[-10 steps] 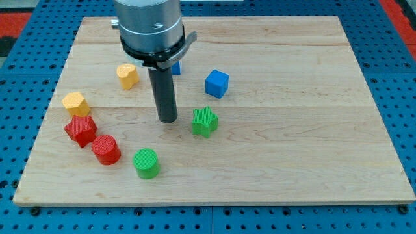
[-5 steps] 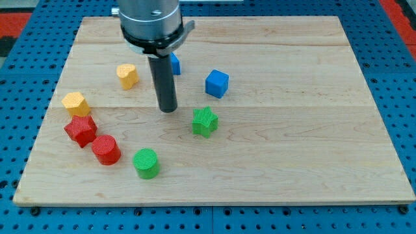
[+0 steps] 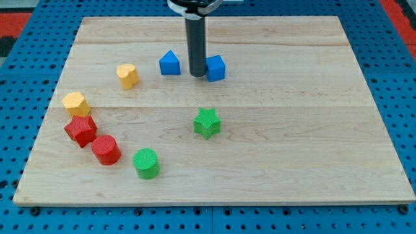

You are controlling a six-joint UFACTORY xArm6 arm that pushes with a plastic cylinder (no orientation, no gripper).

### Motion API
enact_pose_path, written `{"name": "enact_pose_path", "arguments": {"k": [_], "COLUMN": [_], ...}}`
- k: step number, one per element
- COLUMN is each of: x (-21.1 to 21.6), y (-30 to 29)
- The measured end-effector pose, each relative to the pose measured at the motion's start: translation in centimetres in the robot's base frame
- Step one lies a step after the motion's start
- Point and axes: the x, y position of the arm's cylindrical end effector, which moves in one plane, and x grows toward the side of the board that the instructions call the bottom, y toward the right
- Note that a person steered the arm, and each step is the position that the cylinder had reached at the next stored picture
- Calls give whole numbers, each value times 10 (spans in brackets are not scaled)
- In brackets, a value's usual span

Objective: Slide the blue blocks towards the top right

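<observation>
Since the earlier frame my tip has moved up the board, the blue cube nudged up w/ it. No fingers, just a rod. Tip sits btw blue cube, touching, & blue pointed block, just beside. Both approx mid-top; most of the push remains.

Wooden board lay on a blue pegboard surface. Eight blocks rested on the board: blue triangular block and blue cube near the view's top centre; two yellow blocks at left; red star, red cylinder; green cylinder; green star mid-board. My tip stood between the blue blocks.
</observation>
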Motion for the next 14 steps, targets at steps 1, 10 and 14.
{"name": "enact_pose_path", "arguments": {"k": [1,10,14], "x": [-7,15,-52], "y": [58,-59,-123]}}
